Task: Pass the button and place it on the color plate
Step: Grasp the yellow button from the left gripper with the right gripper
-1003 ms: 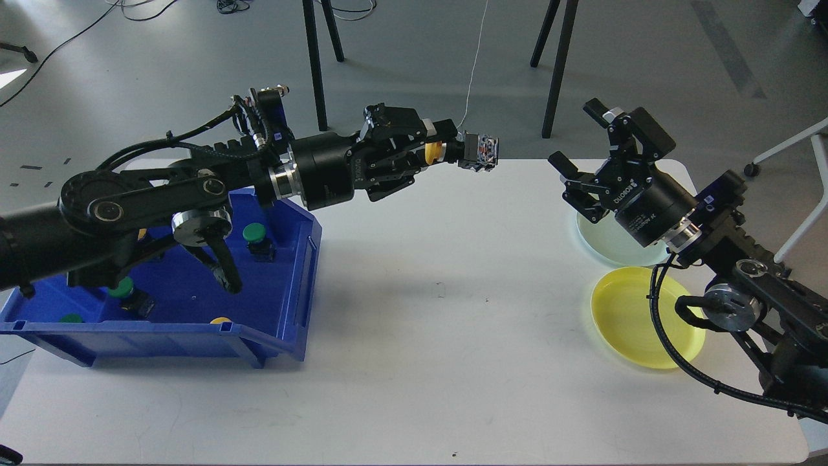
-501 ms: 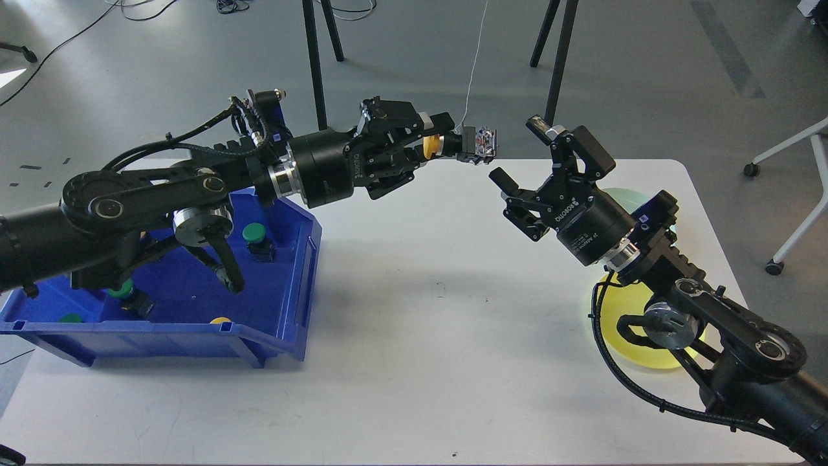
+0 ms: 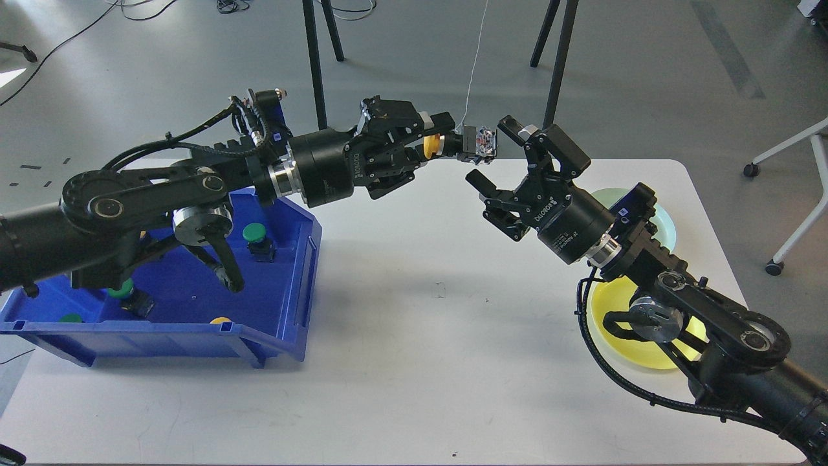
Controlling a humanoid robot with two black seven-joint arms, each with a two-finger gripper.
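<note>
Holding item one, my left gripper clamps the yellow button by its cap above the table's far edge, leaving the contact block protruding right for takeover. Item two, my right gripper, fingers wide, brackets that block without touching. Item three, yellow plate, near right, awaits delivery.

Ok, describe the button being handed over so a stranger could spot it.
Find the white table; above its far edge the left gripper holds the button. Its cap is yellow, while most buttons in the blue bin have green caps.
</note>
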